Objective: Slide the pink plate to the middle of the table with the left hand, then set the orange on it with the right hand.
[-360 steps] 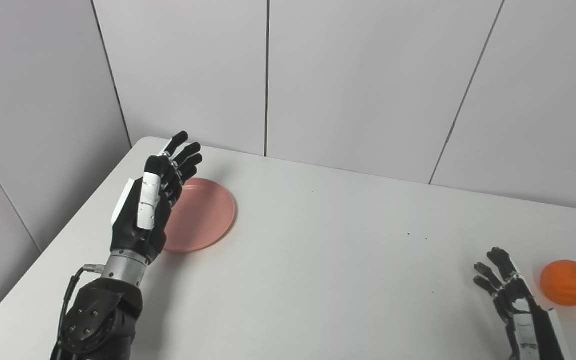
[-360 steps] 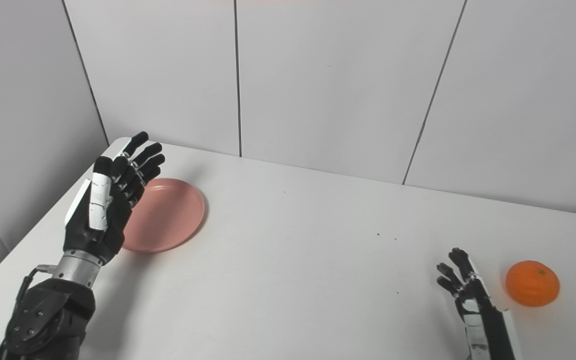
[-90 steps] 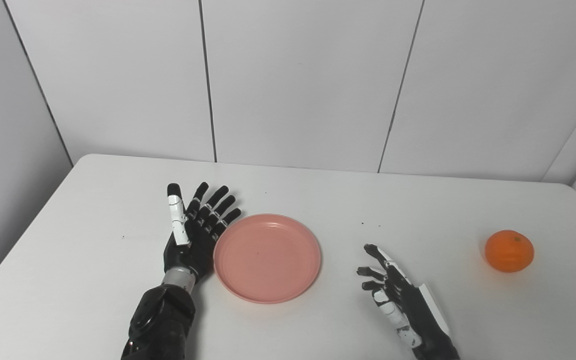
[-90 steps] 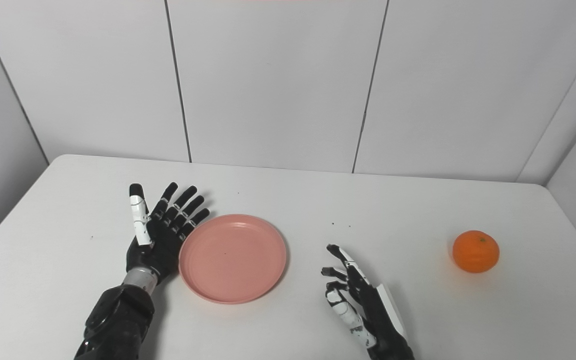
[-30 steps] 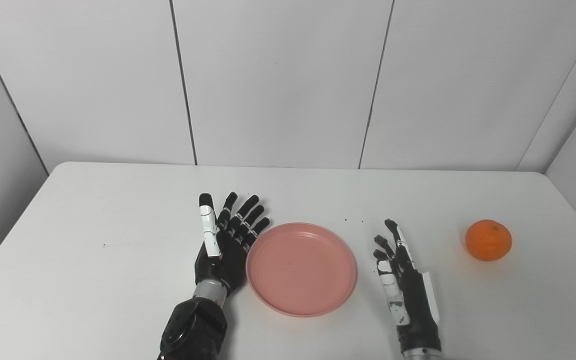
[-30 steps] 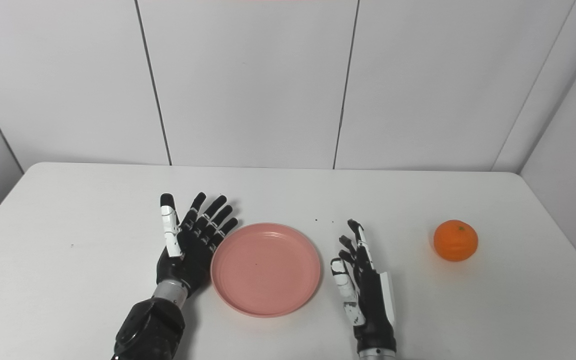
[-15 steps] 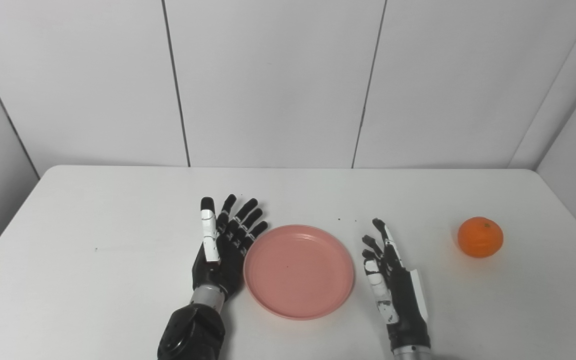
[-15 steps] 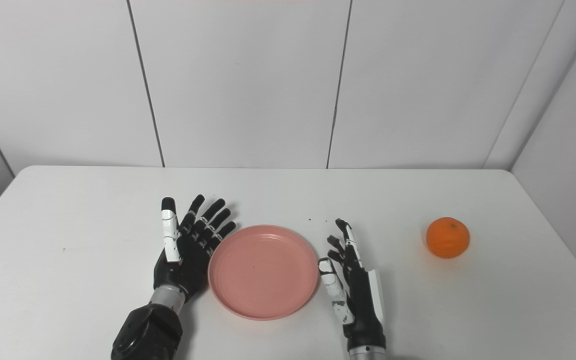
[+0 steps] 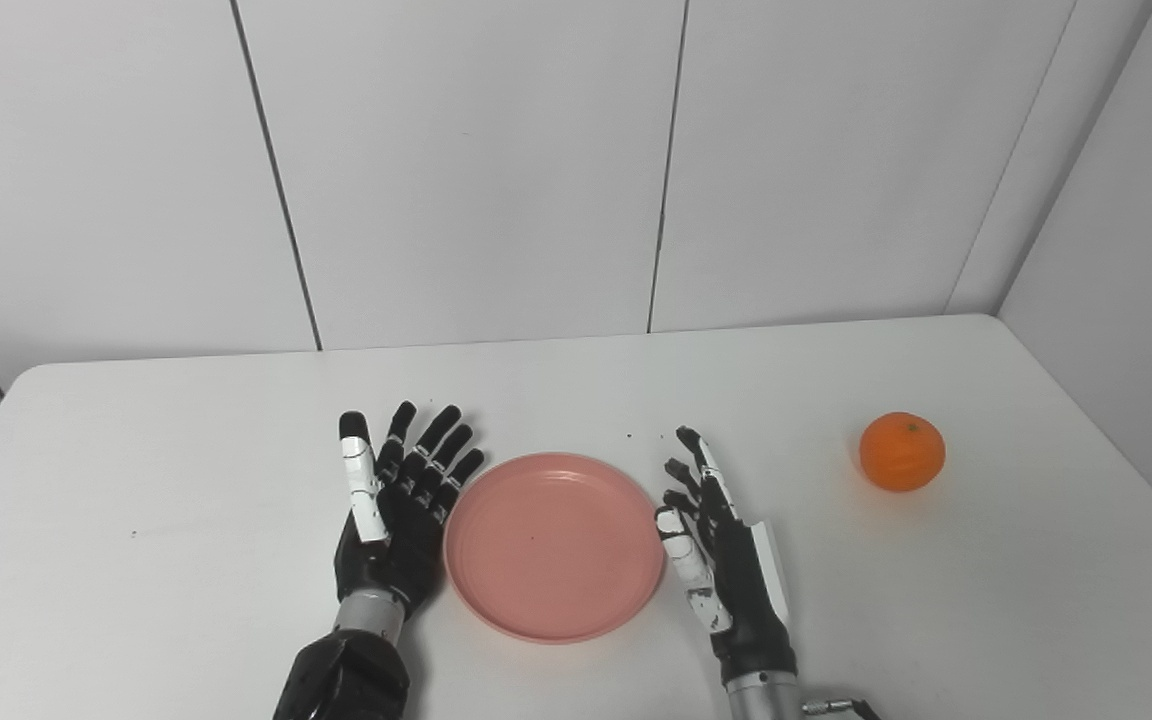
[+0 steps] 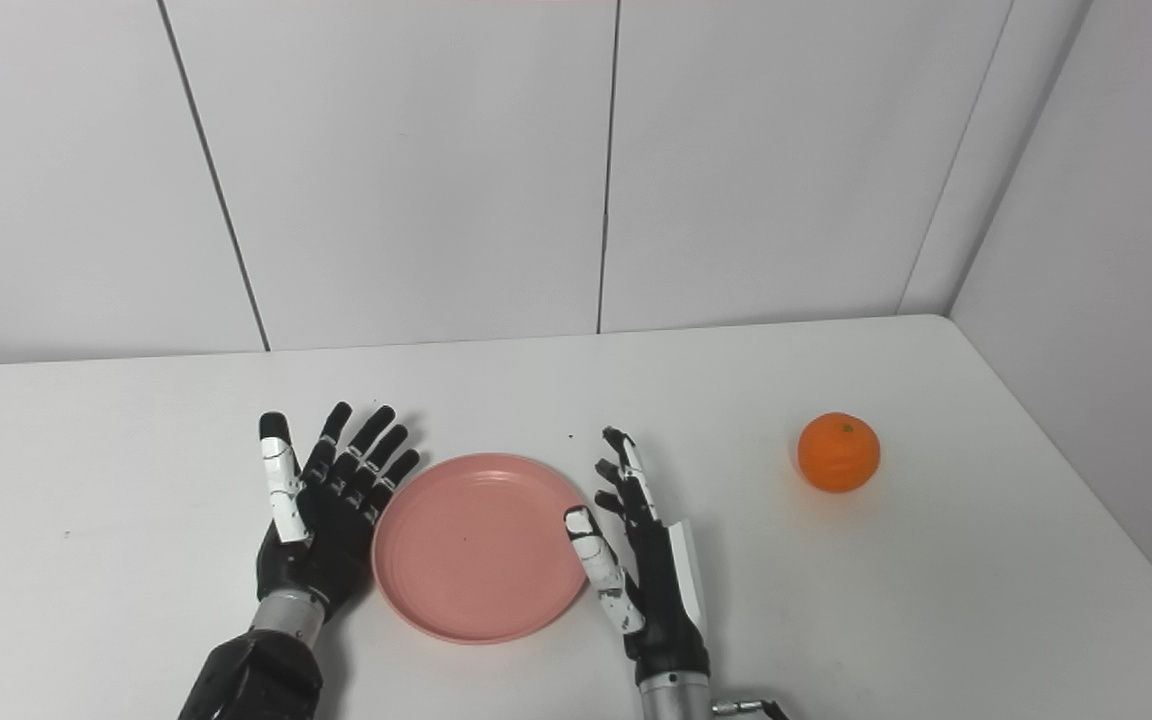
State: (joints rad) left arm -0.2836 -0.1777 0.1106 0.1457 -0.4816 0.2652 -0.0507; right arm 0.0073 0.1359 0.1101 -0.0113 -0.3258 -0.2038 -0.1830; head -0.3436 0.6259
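1. The left hand [image 9: 391, 520] stands on edge just beside the pink plate's [image 9: 554, 545] left rim, palm turned toward the plate, fingers spread and pointing toward the far edge of the table [image 9: 186, 480]; it is open and holds nothing.
2. The right hand [image 9: 726, 560] stands likewise at the plate's right rim, fingers apart and a little curled, empty; whether it touches the rim cannot be told.
3. The plate lies flat about midway between the left and right edges, nearer the near edge than the far one.
4. The orange [image 9: 901, 452] sits well apart from the plate, near the right edge, with bare surface between it and the right hand.
5. Open room lies behind the plate up to the far edge, and to the left of the left hand.
6. The right eye view shows a strip of the right wall and more of the table's right edge [image 10: 1086, 480]; the left eye view shows more of the left end.
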